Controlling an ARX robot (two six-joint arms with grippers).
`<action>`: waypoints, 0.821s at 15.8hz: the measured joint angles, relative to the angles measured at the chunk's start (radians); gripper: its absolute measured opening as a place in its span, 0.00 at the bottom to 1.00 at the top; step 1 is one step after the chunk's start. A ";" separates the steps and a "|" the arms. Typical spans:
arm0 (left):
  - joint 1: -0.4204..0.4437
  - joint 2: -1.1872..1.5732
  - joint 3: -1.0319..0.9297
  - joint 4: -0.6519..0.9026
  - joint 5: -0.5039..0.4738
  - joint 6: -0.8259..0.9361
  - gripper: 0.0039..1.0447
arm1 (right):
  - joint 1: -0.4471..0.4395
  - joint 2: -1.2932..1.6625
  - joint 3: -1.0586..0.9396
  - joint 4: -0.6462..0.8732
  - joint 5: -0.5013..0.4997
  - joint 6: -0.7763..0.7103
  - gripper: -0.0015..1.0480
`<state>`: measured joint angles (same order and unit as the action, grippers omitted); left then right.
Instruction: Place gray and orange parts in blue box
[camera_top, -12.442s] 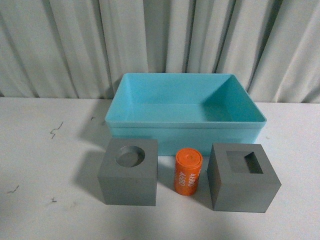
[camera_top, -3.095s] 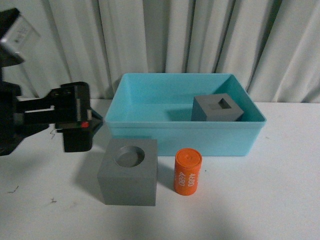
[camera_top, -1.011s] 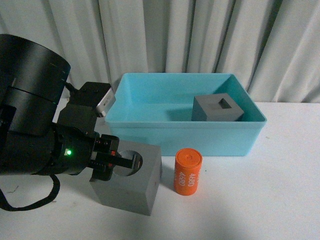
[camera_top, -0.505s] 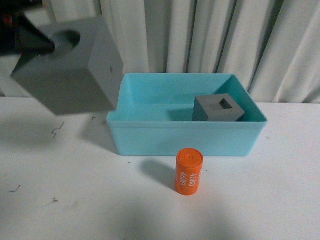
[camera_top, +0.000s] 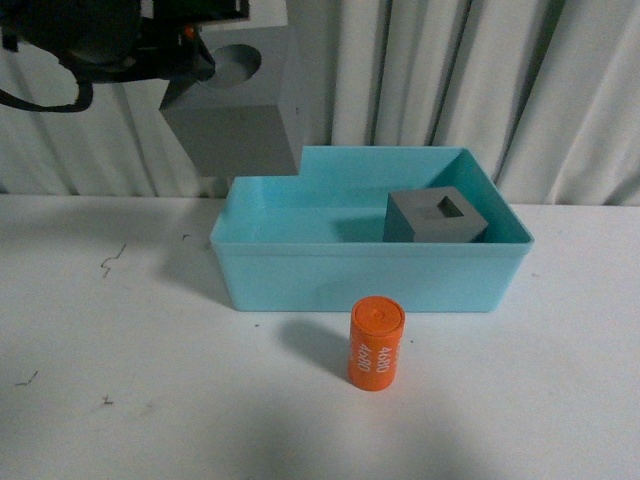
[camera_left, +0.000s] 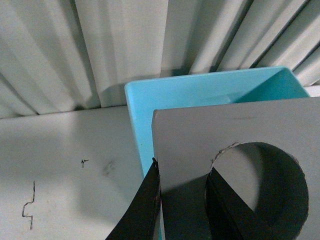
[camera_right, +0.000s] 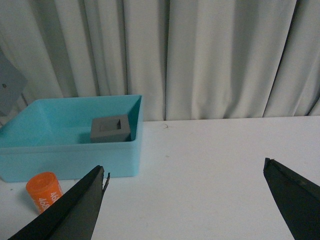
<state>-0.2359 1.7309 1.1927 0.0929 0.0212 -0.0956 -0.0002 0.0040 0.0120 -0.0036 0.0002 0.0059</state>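
My left gripper (camera_top: 205, 62) is shut on the gray cube with the round recess (camera_top: 245, 110) and holds it high above the back left corner of the blue box (camera_top: 370, 275). In the left wrist view one finger (camera_left: 142, 205) lies on the cube's (camera_left: 200, 140) outer side and the other inside its recess, with the box (camera_left: 170, 92) below. The gray cube with the square recess (camera_top: 435, 217) sits inside the box at the right. The orange cylinder (camera_top: 376, 343) stands on the table in front of the box. My right gripper (camera_right: 185, 190) is open and empty over the table, right of the box (camera_right: 70, 150).
A pleated pale curtain (camera_top: 450, 80) hangs close behind the box. The white table (camera_top: 120, 380) has small dark marks at the left. The right wrist view shows the orange cylinder (camera_right: 44, 191) and the square-recess cube (camera_right: 111, 128).
My left gripper has carried the round-recess cube to the right, from the upper left to above the box's back left corner. Earlier it lifted the cube off the table.
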 joint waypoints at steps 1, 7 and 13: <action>-0.005 0.036 0.019 0.004 -0.008 0.013 0.19 | 0.000 0.000 0.000 0.000 0.000 0.000 0.94; -0.010 0.170 0.055 0.007 -0.050 0.047 0.19 | 0.000 0.000 0.000 0.000 0.000 0.000 0.94; -0.023 0.180 0.060 0.013 -0.055 0.045 0.19 | 0.000 0.000 0.000 0.000 0.000 0.000 0.94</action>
<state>-0.2584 1.9106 1.2526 0.1062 -0.0341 -0.0509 -0.0002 0.0040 0.0120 -0.0036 0.0002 0.0059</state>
